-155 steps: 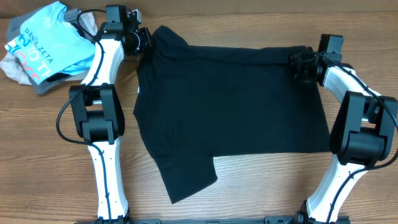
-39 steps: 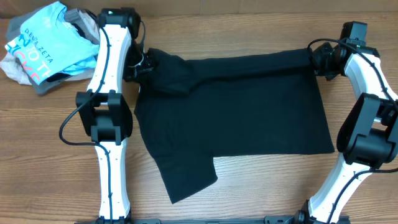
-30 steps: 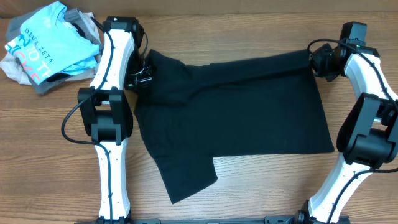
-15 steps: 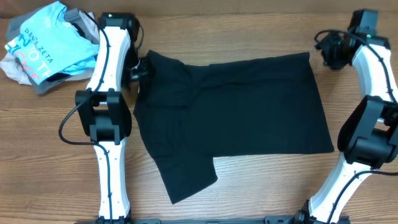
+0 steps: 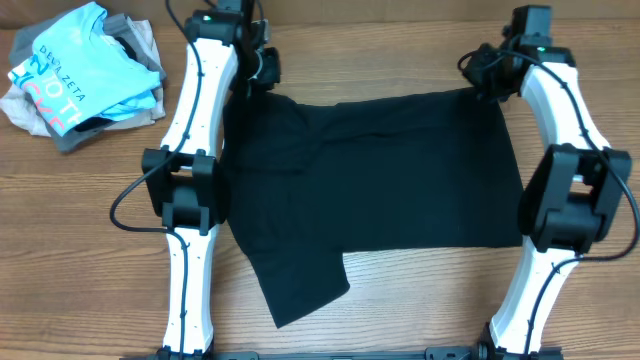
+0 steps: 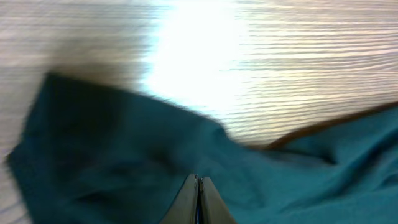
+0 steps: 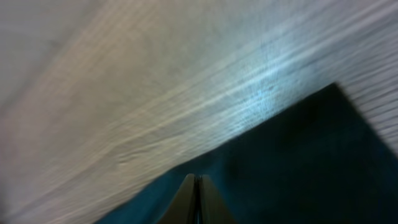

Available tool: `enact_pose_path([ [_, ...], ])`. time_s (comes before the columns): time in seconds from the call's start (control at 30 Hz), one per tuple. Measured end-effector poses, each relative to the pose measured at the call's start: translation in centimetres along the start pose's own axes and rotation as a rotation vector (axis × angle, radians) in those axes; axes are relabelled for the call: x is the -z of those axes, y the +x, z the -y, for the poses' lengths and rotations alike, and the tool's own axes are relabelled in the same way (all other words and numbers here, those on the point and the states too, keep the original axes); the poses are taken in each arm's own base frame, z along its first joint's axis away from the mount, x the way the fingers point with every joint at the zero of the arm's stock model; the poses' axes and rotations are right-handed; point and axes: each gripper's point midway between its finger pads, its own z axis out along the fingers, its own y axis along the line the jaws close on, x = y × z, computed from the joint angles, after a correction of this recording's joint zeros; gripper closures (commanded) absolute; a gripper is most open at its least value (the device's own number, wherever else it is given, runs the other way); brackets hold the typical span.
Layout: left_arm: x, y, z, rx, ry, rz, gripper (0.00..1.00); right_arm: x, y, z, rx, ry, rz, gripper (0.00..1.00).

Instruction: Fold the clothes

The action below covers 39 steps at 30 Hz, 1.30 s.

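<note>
1. Work surface: a wood-grain table (image 5: pixel 80 220).

2. Task item: 1 black garment (image 5: pixel 370 170) lies spread across the middle of the table, between the 2 arms. Its far edge runs from the left fingers (image 5: pixel 258 68) to the right fingers (image 5: pixel 484 74). The main body lies mostly flat, with shallow creases toward the far-left corner. 1 sleeve (image 5: pixel 300 285) projects from the near-left corner toward the near table edge.

3. Left fingers: in the left wrist view the left fingers (image 6: pixel 190 205) are clenched tip to tip, with no gap. No fabric is seen between them. They point over the far-left corner of the black garment (image 6: pixel 124 155), with bare table beyond it.

4. Right fingers: in the right wrist view the right fingers (image 7: pixel 185 202) are likewise pressed together, with no gap and nothing seen between them. They point over the far-right corner of the black garment (image 7: pixel 298 162), close to its edge.

5. Both wrist views are blurred; whether the fingertips touch the cloth cannot be told.

6. Other items: a light blue tee (image 5: pixel 70 70) with white and red lettering lies crumpled on a grey garment (image 5: pixel 25 105) at the far-left corner of the table, well apart from the black garment.
</note>
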Motion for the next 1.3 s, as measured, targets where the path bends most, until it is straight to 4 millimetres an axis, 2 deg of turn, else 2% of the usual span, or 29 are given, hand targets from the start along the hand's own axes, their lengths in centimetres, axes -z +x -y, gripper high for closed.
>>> enact_pose_path([
  [0.1, -0.2, -0.7, 0.8, -0.018, 0.018, 0.033, 0.96, -2.0, 1.0, 1.3, -0.010, 0.024, -0.042, 0.96],
  [0.2, -0.8, -1.3, 0.6, -0.021, 0.021, 0.054, 0.96, -3.0, 1.5, 2.1, -0.019, 0.037, -0.061, 0.96],
  [0.43, -3.2, 0.1, -1.6, 0.010, -0.016, 0.009, 0.96, -3.0, 1.8, 2.4, -0.020, 0.050, -0.072, 0.96],
  [0.7, -3.7, 0.0, -4.3, 0.045, -0.052, 0.012, 0.96, -3.4, 2.6, 3.3, -0.025, 0.080, -0.088, 0.96],
  [1.0, -5.7, 1.9, -7.1, 0.077, -0.142, -0.035, 0.96, -3.6, 3.0, 3.8, -0.028, 0.100, -0.101, 0.96],
  [1.1, -5.9, 1.6, -8.0, 0.076, -0.194, -0.017, 0.96, -4.0, 3.5, 4.6, -0.030, 0.130, -0.120, 0.96],
  [1.3, -5.3, -0.4, -10.5, 0.104, -0.274, 0.071, 0.95, -4.0, 3.7, 5.4, -0.031, 0.170, -0.122, 0.96],
])
